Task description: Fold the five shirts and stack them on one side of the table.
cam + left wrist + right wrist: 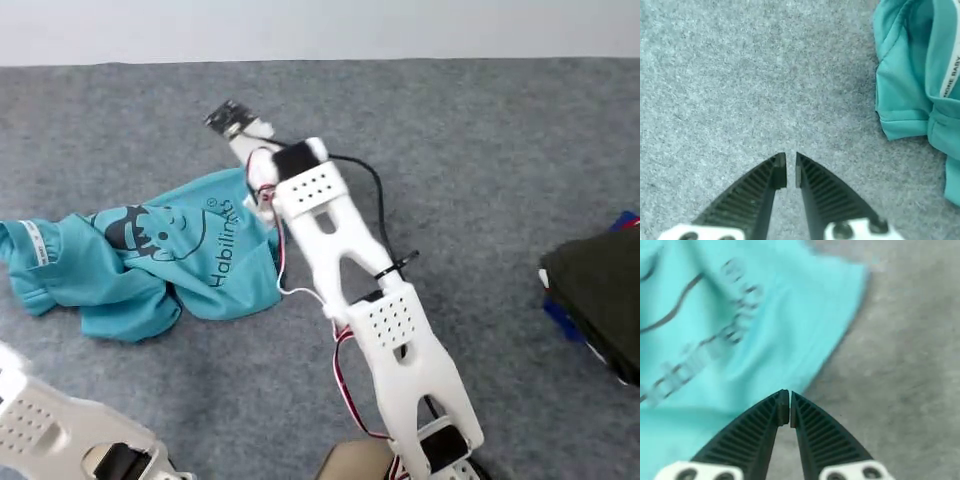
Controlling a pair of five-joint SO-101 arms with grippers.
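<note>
Grey, carpet-like fabric is seen across the whole desk [480, 150], with a pale wall behind it. One teal shirt [150, 260] lies crumpled toward the far left side, its printed front up and its sleeves bunched underneath. A dark folded stack [600, 290] sits at the opposite edge, with something blue under it, so part of the task is judged to be done.

The right arm [360, 290] is stretched out to the shirt's near hem. The right claw [786, 412] is held just at that hem with its jaws pressed together and no cloth between them. The left claw [786, 170] is likewise closed on nothing, above bare desk with the shirt's sleeve off to one side and apart from it.

Several failures are to be expected from here. If the right claw is lowered closed, the hem is likely to be shoved rather than caught. If it is opened over the bunched part, several layers may be pinched at once and the shirt dragged as a lump. With the left claw away from the cloth, a one-sided pull would probably twist the shirt rather than flatten it.
</note>
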